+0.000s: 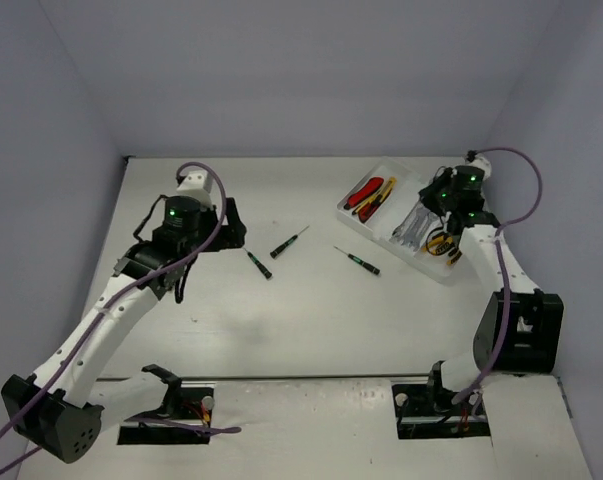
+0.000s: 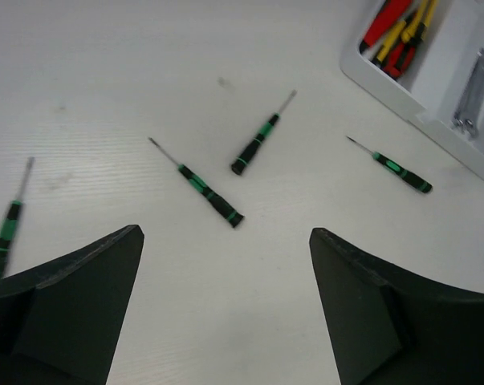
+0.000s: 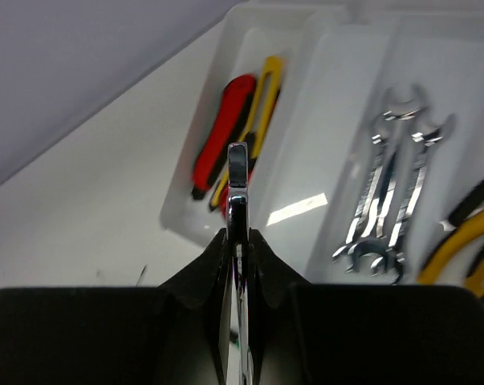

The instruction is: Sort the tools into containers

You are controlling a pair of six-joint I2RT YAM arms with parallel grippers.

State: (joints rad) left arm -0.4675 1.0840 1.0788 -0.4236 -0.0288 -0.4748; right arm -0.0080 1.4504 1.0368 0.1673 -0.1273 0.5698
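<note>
My right gripper (image 3: 237,237) is shut on a silver wrench (image 3: 237,172), seen edge-on, above the white tray (image 3: 326,152). The tray (image 1: 373,226) holds red and yellow utility knives (image 3: 235,132) in one compartment, wrenches (image 3: 392,196) in another and yellow-handled pliers (image 3: 466,233) in the outermost. The right gripper (image 1: 444,198) hangs over the tray's right part. My left gripper (image 2: 225,241) is open and empty above the table. Three black-green screwdrivers (image 2: 203,187) (image 2: 258,141) (image 2: 396,168) lie ahead of it, and another (image 2: 6,228) lies by its left finger. The left gripper (image 1: 231,226) is left of the screwdrivers (image 1: 259,263).
The compartment (image 3: 330,120) between the knives and the wrenches shows only its bare floor. Grey walls close in the table at the back and both sides. Cables loop over both arms.
</note>
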